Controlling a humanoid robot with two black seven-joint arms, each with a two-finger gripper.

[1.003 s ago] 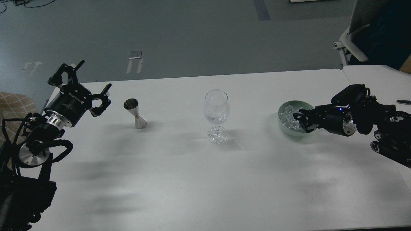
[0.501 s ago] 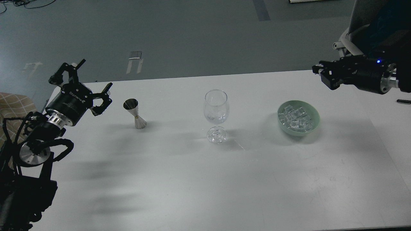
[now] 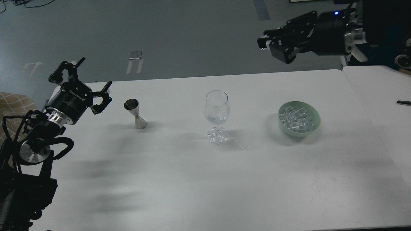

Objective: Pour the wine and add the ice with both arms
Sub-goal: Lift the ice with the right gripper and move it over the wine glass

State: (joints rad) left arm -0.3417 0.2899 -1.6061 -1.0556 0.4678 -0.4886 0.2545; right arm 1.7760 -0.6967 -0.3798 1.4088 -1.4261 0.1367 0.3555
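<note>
A clear stemmed wine glass [image 3: 216, 110] stands upright at the table's middle, with something clear low in its bowl. The ice [image 3: 295, 120] is heaped in a pale green bowl [image 3: 316, 120] to the glass's right. My right gripper [image 3: 266, 43] hangs high above the table's far edge, up and left of the bowl, fingers drawn together. A pale glint shows at the tips, and I cannot tell whether it is a cube. My left gripper [image 3: 86, 75] is open and empty, just left of a steel jigger [image 3: 135, 114].
The white table [image 3: 192, 179] has a second table butted against its right side, with a black pen [image 3: 403, 102] on it. A white chair stands behind at the far right. A beige patterned cushion [image 3: 14, 104] is at the left edge.
My right gripper has risen out of the ice bowl and swung up and to the left, high above the table. The left arm has barely moved.
</note>
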